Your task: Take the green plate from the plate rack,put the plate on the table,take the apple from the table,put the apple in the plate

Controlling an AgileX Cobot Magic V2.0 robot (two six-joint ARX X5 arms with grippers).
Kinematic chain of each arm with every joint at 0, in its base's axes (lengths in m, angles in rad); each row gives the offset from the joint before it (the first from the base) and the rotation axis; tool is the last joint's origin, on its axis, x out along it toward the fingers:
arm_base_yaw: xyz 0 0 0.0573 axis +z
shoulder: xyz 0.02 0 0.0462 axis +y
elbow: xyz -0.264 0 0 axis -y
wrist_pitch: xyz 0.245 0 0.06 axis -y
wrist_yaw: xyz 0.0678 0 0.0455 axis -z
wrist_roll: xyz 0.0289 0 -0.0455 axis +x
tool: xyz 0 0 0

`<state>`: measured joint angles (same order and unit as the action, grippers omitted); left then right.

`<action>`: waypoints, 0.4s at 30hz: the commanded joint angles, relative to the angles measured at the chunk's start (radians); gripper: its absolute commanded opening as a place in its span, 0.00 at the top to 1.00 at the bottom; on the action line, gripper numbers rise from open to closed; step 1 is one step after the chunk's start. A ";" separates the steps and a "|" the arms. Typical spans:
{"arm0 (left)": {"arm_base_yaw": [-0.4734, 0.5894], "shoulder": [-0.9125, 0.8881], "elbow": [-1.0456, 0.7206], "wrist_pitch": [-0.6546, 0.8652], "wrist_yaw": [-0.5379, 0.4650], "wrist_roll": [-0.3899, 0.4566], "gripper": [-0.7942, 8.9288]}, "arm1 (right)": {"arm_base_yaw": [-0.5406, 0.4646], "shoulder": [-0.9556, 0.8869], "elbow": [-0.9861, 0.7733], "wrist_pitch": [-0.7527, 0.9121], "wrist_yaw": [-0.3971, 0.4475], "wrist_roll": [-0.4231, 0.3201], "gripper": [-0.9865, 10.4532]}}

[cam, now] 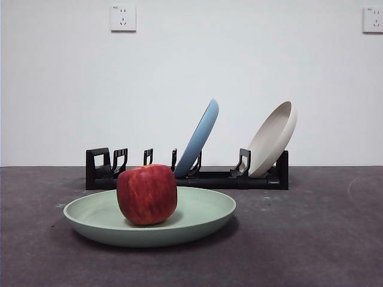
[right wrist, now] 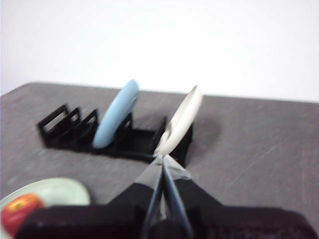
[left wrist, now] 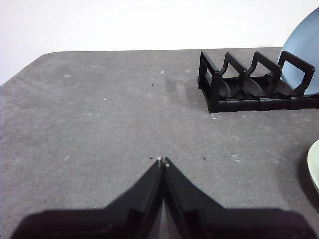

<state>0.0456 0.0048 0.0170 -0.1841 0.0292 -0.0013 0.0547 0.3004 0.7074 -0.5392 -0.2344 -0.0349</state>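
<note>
I read the job as finished: the apple (cam: 146,194) sits inside the green plate (cam: 203,216), and the plate lies flat on the desk (cam: 317,239), in front of the plate rack (cam: 187,170) and nearer its left end.

Working along from the left, my left claw (left wrist: 163,160) hangs over bare desk off the rack's left end, its jaws pressed together on nothing. The rack's left slots stand vacant. Next comes the light blue plate (cam: 198,139), leaning in a slot near the rack's middle, then the cream-white plate (cam: 273,139), leaning at the right end. My right claw (right wrist: 161,158) is also pressed together and holds nothing; it hovers on the near side of the rack, in line with the cream-white plate. That wrist picture is blurred.

My worries from here are small. The apple rests near the plate's centre, but a knock to the desk or a careless sweep of either arm could, I think, roll it towards the low rim. A forward move of the right arm might also catch the cream-white plate and tip it.

Count: one apple, one rack, three plates, two claws.
</note>
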 commanded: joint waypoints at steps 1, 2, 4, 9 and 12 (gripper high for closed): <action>0.004 -0.002 -0.013 0.003 -0.001 -0.006 0.92 | -0.018 -0.078 -0.202 0.161 -0.001 0.003 0.91; 0.004 -0.002 -0.013 0.003 -0.001 -0.006 0.92 | -0.023 -0.102 -0.261 0.208 0.001 0.009 0.91; 0.004 -0.002 -0.013 0.003 -0.001 -0.006 0.92 | -0.029 -0.140 -0.359 0.279 0.001 0.023 0.91; 0.004 -0.002 -0.013 0.003 -0.001 -0.006 0.92 | -0.028 -0.214 -0.536 0.397 0.005 0.042 0.91; 0.004 -0.002 -0.013 0.003 -0.001 -0.006 0.92 | -0.027 -0.239 -0.610 0.450 0.005 0.045 0.91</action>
<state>0.0456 0.0048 0.0170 -0.1841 0.0292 -0.0013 0.0269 0.0677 0.1200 -0.1055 -0.2325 -0.0055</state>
